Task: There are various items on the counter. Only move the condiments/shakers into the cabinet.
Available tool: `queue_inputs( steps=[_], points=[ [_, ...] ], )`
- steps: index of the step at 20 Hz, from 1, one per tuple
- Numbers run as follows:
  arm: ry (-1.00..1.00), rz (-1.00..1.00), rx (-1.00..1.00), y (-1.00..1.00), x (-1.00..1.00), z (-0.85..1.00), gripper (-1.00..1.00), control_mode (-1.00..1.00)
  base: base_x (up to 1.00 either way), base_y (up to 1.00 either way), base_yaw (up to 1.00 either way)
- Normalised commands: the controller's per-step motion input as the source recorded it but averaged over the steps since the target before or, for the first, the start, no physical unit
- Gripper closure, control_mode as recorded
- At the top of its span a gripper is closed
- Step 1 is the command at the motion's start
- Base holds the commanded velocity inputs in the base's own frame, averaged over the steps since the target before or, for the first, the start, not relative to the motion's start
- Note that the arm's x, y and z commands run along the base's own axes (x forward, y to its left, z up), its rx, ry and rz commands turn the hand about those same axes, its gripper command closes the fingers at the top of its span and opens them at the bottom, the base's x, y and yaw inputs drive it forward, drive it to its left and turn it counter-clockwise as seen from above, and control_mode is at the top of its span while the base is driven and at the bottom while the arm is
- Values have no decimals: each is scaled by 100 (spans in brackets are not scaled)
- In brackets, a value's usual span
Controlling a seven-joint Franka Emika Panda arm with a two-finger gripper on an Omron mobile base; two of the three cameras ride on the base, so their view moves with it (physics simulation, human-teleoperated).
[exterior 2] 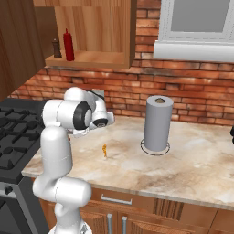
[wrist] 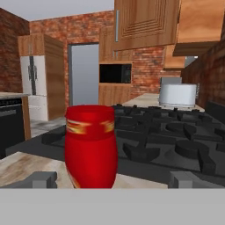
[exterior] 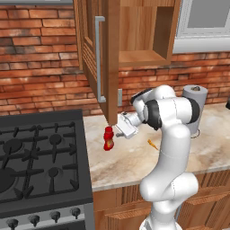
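A curvy bottle stood on the counter, just right of the stove. The gripper was just beside it. A tiny carrot piece lay further right, then a paper towel roll. Up in the open cabinet stood a shaker and a slim bottle, side by side.

No text, brand or number can be read anywhere. The red bottle carries a yellow-orange band near its top, but it is only a blurred pattern, not legible lettering.
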Motion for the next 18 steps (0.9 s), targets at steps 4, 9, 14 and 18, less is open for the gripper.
queue_inputs(
  steps=[4, 9, 14, 18],
  points=[
    [0, 0, 0, 7, 0, -2, -100, -100, 0, 0, 0],
    [1, 0, 0, 7, 0, -4, -100, -100, 0, 0, 0],
    [2, 0, 0, 4, -1, -2, -100, -100, 0, 0, 0],
    [1, 0, 0, 0, -6, -1, -100, -100, 0, 0, 0]
  ],
)
